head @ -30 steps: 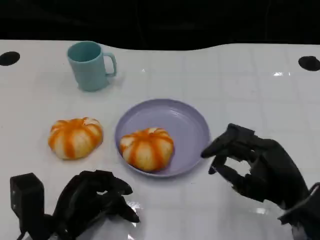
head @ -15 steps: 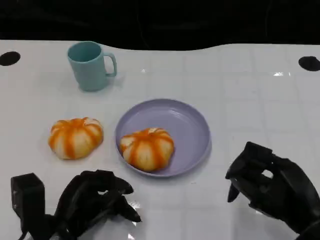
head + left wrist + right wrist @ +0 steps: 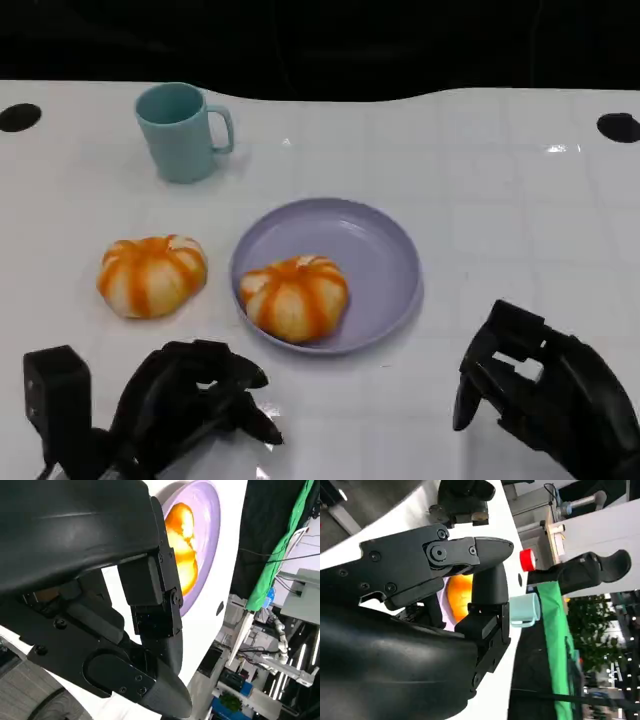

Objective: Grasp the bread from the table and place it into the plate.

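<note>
Bread (image 3: pixel 294 297) with orange stripes lies inside the lilac plate (image 3: pixel 385 250), on the part of the plate nearest the robot and toward its left rim. Using the plate as the landmark: a second striped bread (image 3: pixel 151 274) sits on the white table (image 3: pixel 500 190) just left of the plate, apart from its rim, and a teal mug (image 3: pixel 181 131) stands upright beyond the plate and to its left, handle turned toward the plate side.

The right hand (image 3: pixel 530 385) hangs over the table to the right of the plate and nearer the robot, clear of the rim. Its fingers are bent and nearly closed, and nothing is held in it. The left hand (image 3: pixel 190 400) hovers over the table on the robot's side of the plate and to its left, below the loose bread; its fingers are loosely curled and apart, and it too holds nothing.

In the left wrist view the hand's black shell and fingers (image 3: pixel 155 630) stand in front of the plate (image 3: pixel 207 540), with the bread (image 3: pixel 182 545) showing past them. In the right wrist view the fingers (image 3: pixel 485 590) partly cover the bread (image 3: pixel 460 597), and the mug (image 3: pixel 525 609) shows beyond.
</note>
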Tool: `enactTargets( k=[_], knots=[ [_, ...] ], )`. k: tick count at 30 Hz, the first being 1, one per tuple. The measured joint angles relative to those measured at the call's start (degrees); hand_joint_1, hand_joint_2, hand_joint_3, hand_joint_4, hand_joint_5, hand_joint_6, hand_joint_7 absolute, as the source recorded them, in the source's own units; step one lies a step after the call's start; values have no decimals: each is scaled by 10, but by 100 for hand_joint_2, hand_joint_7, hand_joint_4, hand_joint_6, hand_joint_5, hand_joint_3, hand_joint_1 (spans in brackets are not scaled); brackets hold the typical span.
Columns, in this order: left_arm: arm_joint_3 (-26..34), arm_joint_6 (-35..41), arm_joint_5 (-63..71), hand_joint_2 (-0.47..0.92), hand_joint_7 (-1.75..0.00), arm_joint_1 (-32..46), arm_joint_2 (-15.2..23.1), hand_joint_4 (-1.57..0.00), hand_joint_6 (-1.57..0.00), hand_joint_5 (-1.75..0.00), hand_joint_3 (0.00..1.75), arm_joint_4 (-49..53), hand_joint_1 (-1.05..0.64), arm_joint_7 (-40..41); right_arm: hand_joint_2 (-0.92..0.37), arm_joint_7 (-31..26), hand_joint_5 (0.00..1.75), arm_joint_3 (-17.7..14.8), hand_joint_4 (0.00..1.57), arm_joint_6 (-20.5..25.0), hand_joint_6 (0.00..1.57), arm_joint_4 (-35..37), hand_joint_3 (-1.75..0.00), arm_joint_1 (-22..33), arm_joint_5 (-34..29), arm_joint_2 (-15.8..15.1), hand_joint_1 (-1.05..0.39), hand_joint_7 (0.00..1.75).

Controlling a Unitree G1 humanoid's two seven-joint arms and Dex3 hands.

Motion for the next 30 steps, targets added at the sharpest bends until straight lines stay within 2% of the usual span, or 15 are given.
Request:
enactTargets(
  k=[5,15,30],
  knots=[
    [-1,7,0,75,-22,0,0,-157,-157,-47,0,-4,-105,0,-92,22,175,-8,73,4,55,19,-27,0,13,3,-56,174],
    [0,-4,0,77,-21,-4,0,-156,-157,-47,1,7,-105,0,-92,62,175,-28,73,4,58,55,-27,-12,25,10,-58,172],
    [4,-22,0,77,-20,-20,5,-156,-157,-47,1,35,-105,-1,-92,75,175,-34,73,18,57,73,-29,-18,25,16,-58,175]
  ],
)
